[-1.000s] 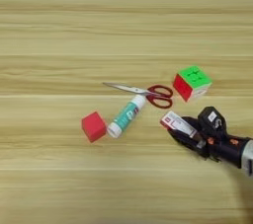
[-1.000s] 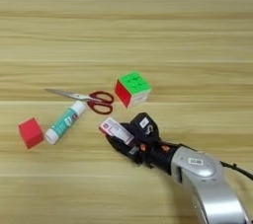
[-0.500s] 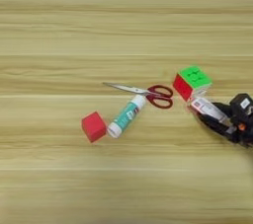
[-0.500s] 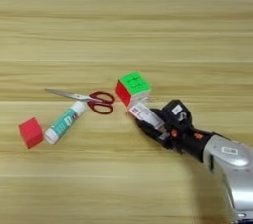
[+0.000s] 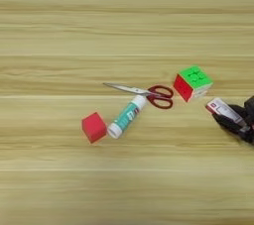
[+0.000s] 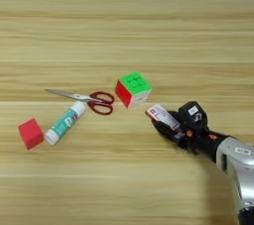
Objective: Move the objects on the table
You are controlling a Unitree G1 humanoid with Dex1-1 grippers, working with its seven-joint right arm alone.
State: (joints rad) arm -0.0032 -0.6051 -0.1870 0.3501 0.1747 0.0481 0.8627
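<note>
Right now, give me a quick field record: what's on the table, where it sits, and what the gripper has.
gripper: shut on card box, right of the puzzle cube
puzzle cube: green face up, apart from the card box
scissors: flat, handles toward the puzzle cube
glue stick: lying down, below the scissors
red cube: leftmost, beside the glue stick
table: wood

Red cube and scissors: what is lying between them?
The glue stick lies between the red cube and the scissors, seen in both views.

robot test bench: bare wood-grain table [image 6: 149,21], scattered small items, silver forearm [image 6: 238,157].
</note>
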